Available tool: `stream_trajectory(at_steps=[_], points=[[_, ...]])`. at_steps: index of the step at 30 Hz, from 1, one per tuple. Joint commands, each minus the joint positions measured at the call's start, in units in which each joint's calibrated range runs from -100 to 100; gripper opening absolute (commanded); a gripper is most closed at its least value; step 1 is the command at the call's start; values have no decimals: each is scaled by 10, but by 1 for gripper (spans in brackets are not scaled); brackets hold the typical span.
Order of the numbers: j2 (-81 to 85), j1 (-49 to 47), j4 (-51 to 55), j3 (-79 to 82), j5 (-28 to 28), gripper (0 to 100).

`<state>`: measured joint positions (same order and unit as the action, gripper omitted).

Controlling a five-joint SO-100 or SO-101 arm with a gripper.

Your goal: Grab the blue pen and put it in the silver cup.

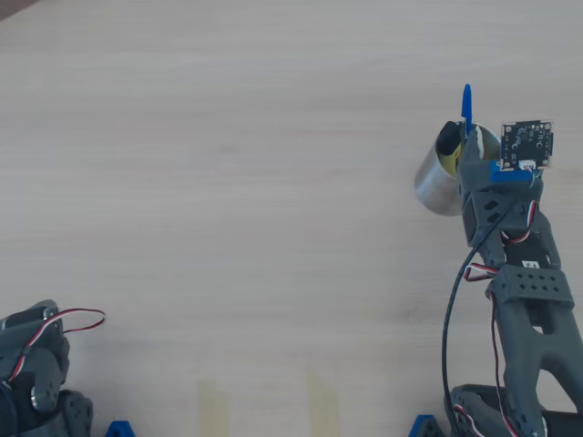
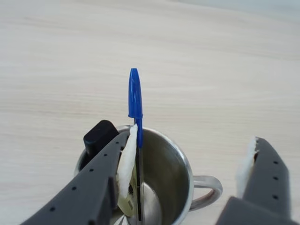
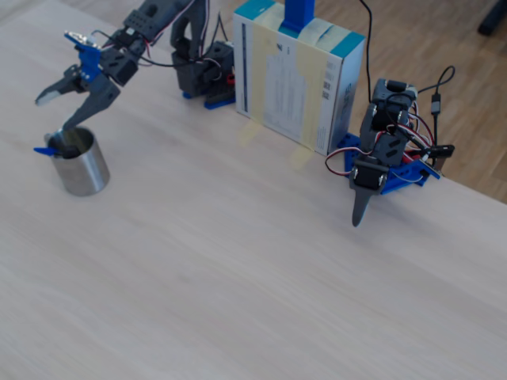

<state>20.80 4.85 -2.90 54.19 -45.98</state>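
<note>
Broadly, the pale wooden tabletop (image 1: 228,182) fills the overhead view and carries everything. In the fixed view a white box with teal edges (image 3: 297,79) stands upright at the far side, taped down, with a second idle arm (image 3: 384,150) resting just to its right. The working arm (image 3: 150,32) reaches to the left in that view, over the silver cup (image 3: 79,166). Its tool (image 2: 187,164) is released, jaws spread wide, one finger (image 2: 98,183) just above the cup's mouth and the other outside near the loop handle. The blue pen (image 2: 135,101) stands in the cup, leaning against the cup's rim, cap poking above the rim. A black-capped marker (image 2: 99,135) sits beside it in the cup.
</note>
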Motion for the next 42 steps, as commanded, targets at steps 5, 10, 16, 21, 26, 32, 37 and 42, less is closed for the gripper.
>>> stream_trajectory(at_steps=[5,10,16,21,26,32,37,42], points=[[34,-8,11,-17,-32,36],[52,-13,12,-17,-31,36],[76,-28,12,-17,-35,36],[100,-43,13,-16,-54,36],[127,-55,45,-17,-68,36],[168,-59,93,-16,-74,36],[207,-71,138,-15,-75,36],[248,-82,150,13,-76,35]])
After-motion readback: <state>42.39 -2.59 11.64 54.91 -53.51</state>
